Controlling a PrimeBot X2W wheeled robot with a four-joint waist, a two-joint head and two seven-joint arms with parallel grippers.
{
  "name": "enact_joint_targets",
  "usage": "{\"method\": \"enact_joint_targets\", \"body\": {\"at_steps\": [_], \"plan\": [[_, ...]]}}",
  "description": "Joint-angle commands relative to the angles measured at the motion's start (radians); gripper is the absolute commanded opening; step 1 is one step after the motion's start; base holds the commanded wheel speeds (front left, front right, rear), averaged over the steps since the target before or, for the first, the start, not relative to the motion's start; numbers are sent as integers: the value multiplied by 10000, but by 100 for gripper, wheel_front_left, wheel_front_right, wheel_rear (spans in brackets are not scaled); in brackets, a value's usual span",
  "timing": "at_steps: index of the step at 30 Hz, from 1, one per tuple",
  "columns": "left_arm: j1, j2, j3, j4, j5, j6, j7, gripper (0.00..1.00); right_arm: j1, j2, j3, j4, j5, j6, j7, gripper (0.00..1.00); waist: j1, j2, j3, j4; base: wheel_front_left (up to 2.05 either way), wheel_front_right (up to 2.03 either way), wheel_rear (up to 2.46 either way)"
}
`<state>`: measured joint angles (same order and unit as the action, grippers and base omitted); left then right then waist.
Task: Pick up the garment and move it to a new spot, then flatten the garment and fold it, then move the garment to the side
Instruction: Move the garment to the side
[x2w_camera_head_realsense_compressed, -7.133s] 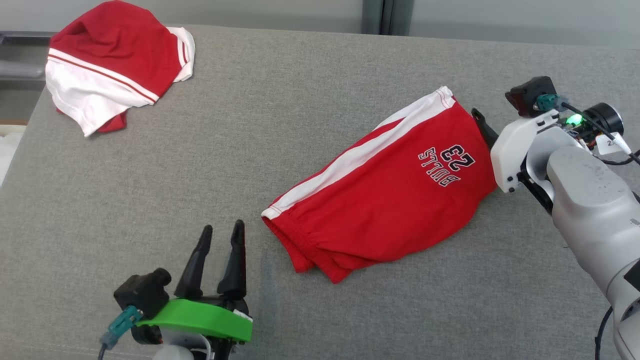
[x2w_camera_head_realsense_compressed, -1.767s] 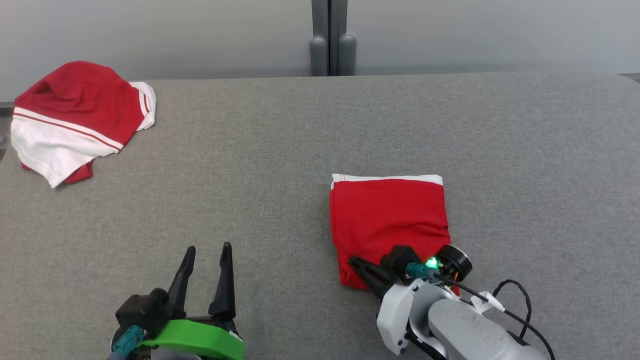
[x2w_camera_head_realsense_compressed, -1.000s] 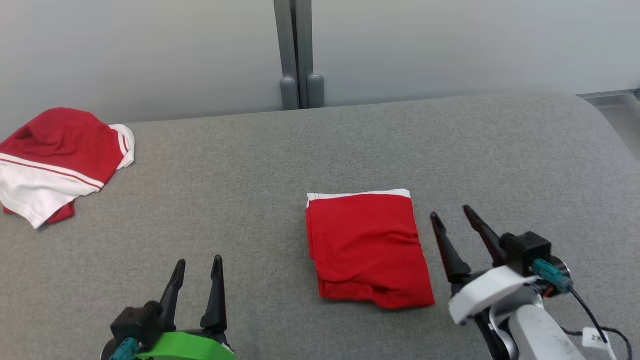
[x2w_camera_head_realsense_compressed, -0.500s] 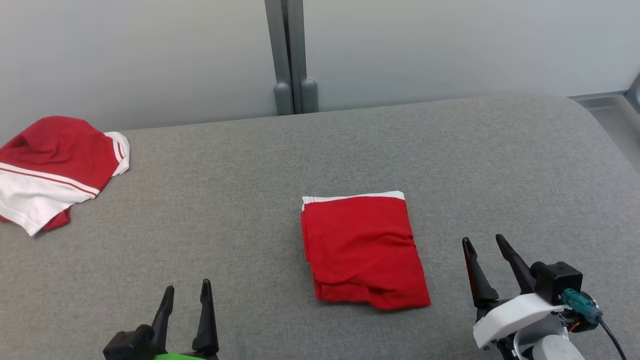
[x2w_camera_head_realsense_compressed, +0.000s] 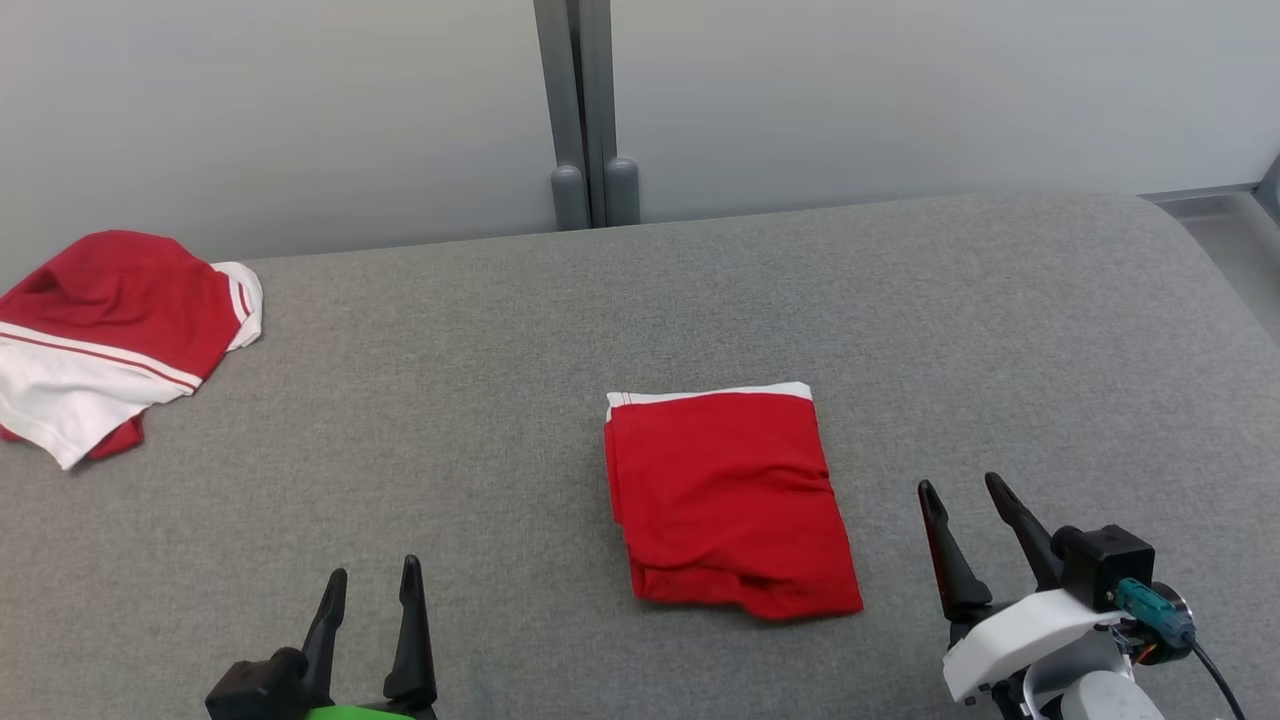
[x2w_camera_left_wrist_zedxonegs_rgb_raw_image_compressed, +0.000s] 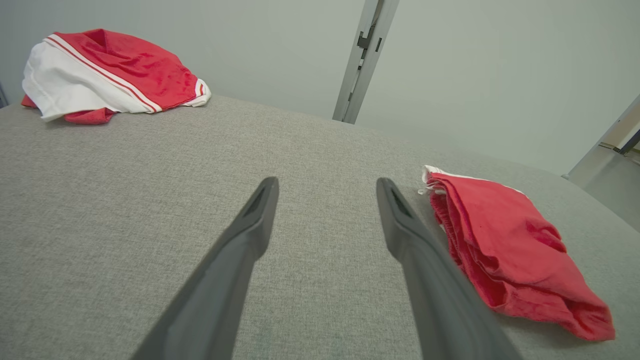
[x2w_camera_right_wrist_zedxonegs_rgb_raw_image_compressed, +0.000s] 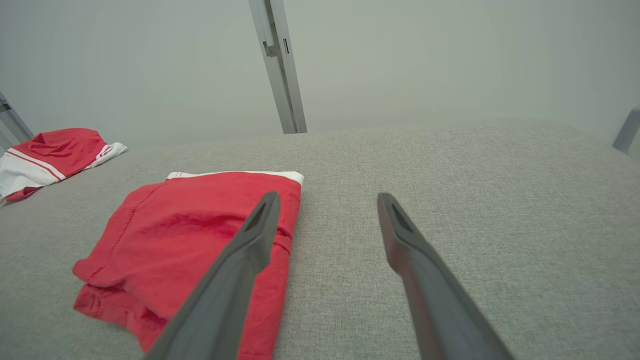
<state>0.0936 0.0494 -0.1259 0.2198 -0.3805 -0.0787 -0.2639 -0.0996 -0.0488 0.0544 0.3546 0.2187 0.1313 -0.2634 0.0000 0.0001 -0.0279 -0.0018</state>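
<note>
Right gripper (x2w_camera_head_realsense_compressed: 959, 483) spread, empty, just beside folded red garment (x2w_camera_head_realsense_compressed: 728, 500), left gripper (x2w_camera_head_realsense_compressed: 374, 567) spread, empty, crumpled red-and-white garment (x2w_camera_head_realsense_compressed: 110, 330) well apart, far left

Finding no legible text, label, brand, number or sign; checking the folded red garment (x2w_camera_head_realsense_compressed: 730, 500) and the crumpled red-and-white garment (x2w_camera_head_realsense_compressed: 110, 330), and reading nothing on either.

Crumpled red-and-white cloth (x2w_camera_head_realsense_compressed: 110, 330) lies far left on grey surface (x2w_camera_head_realsense_compressed: 450, 400); post (x2w_camera_head_realsense_compressed: 585, 100) behind.
</note>
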Motion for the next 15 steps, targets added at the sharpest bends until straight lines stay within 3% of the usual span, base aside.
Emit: {"method": "enact_joint_targets", "body": {"at_steps": [1, 9, 15], "plan": [[58, 21, 35, -32, 36, 30, -7, 100, -108, -34, 10, 43, -54, -12, -17, 100, 0, -1, 8, 1, 0, 0, 0], [-237, 21, -129, 11, 134, -22, -7, 100, -1130, -32, -116, 657, -980, -12, -16, 100, 0, -1, 120, 238, 0, 0, 0], [-303, 21, -227, 51, 84, -29, -7, 100, -2367, -32, -312, 1652, -1443, -12, 946, 100, 0, -1, 259, 704, 0, 0, 0]]}}
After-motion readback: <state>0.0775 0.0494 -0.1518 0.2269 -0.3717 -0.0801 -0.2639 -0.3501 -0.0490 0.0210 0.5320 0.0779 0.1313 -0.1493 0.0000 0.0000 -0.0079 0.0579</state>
